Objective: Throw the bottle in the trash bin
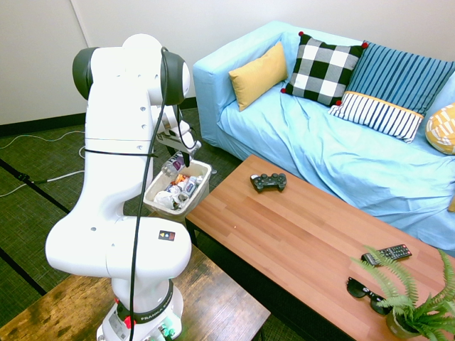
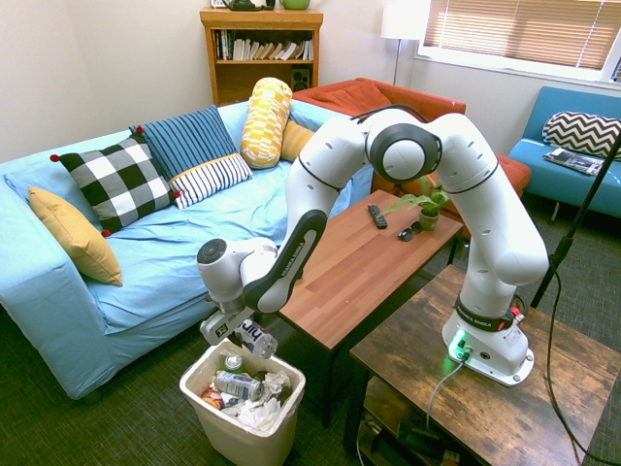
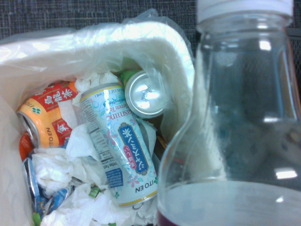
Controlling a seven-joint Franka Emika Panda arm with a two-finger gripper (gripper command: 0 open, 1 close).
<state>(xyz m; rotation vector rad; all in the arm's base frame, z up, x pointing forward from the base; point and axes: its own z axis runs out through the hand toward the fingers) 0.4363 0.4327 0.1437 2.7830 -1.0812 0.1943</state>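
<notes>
Dark woven carpet (image 3: pixel 89 14) underlies the tapering bin (image 2: pixel 247 432) beneath crinkled clear plastic (image 2: pixel 261 340).

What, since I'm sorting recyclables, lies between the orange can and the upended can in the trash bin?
Between the orange can and upended can: a pale blue tea can and white tissue, in the wrist view.

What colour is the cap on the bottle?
The cap is white; it shows best in the wrist view, at the picture's top edge.
</notes>
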